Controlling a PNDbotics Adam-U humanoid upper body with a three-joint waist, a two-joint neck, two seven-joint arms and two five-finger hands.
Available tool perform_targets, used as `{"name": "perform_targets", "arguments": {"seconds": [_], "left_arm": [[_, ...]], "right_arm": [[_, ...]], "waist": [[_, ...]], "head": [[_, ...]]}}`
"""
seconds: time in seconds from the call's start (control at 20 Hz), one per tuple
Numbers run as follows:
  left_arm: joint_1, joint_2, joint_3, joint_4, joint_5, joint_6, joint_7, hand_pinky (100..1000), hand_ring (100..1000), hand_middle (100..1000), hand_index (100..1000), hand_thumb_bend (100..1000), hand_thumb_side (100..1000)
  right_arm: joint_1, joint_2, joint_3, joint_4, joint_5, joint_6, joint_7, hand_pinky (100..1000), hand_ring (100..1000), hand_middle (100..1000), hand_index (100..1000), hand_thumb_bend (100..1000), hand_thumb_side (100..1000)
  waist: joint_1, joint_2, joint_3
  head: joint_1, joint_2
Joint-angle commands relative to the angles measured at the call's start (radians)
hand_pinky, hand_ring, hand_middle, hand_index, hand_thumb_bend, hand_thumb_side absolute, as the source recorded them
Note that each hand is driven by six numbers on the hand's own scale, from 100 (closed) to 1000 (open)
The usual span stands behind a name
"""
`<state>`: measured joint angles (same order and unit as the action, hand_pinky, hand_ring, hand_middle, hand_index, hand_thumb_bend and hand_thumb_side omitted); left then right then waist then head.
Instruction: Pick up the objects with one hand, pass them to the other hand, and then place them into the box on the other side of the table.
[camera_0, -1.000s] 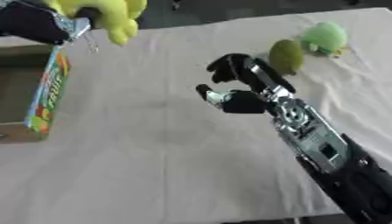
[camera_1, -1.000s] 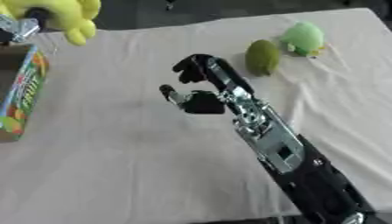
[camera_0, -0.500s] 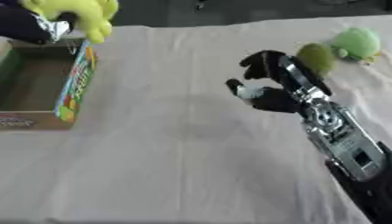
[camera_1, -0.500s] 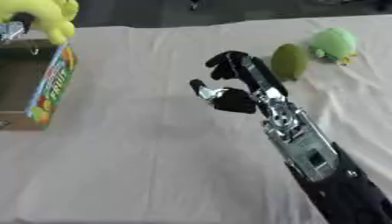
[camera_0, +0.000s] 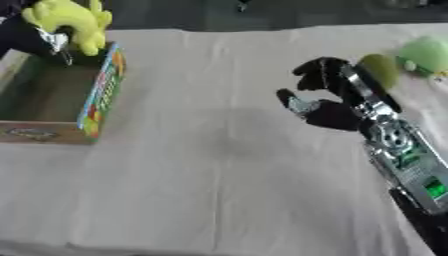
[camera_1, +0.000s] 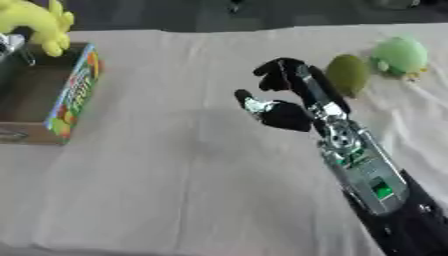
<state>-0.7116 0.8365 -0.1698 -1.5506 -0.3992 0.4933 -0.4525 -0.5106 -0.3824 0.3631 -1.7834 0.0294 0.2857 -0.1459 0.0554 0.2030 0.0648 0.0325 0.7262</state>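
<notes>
My left hand is at the upper left, shut on a yellow plush toy. It holds the toy over the far right corner of the open cardboard box, whose side has a colourful print. My right hand hovers over the middle of the table with fingers loosely bent, thumb apart, and nothing in it. Just right of it lie an olive-green oval object and a light green plush toy.
A pale cloth covers the table, with bare room between the box and my right hand. The far table edge runs along the top, dark beyond it. My right forearm crosses the lower right.
The camera has turned left, so the box shows more fully. The yellow toy stays in my left hand by the box's far corner. My right hand has drifted slightly toward the green objects.
</notes>
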Motion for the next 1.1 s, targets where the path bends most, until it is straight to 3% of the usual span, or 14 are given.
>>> {"name": "perform_targets", "arguments": {"seconds": [0.05,0.55,0.85,0.95,1.1], "left_arm": [[-0.011,0.048,0.027,0.046,-0.031,-0.004,0.017,619,628,562,533,209,100],[-0.027,0.011,0.034,0.248,-0.141,-0.033,0.047,628,630,565,546,250,100],[-0.033,-0.011,0.031,0.304,-0.153,-0.053,0.049,633,640,578,572,314,100],[-0.033,-0.014,0.029,0.313,-0.156,-0.06,0.04,643,655,596,593,344,100],[-0.034,-0.019,0.031,0.325,-0.163,-0.07,0.027,710,740,690,744,503,190]], "right_arm": [[-0.018,-0.018,-0.013,-0.024,-0.002,-0.001,-0.006,771,650,502,665,424,224],[-0.019,-0.018,-0.019,-0.03,-0.005,0.0,-0.014,770,649,500,665,426,222],[-0.019,-0.016,-0.021,-0.031,-0.007,-0.001,-0.018,770,648,499,665,426,221],[-0.018,-0.015,-0.022,-0.032,-0.007,-0.001,-0.02,770,648,498,665,426,221],[-0.016,-0.014,-0.023,-0.033,-0.009,-0.002,-0.023,769,647,497,664,427,221]], "waist": [[0.0,-0.014,0.0],[-0.005,-0.013,-0.005],[-0.006,-0.013,-0.006],[-0.007,-0.013,-0.006],[-0.007,-0.013,-0.007]], "head": [[0.014,-0.012],[0.035,-0.01],[0.043,-0.01],[0.044,-0.01],[0.046,-0.01]]}}
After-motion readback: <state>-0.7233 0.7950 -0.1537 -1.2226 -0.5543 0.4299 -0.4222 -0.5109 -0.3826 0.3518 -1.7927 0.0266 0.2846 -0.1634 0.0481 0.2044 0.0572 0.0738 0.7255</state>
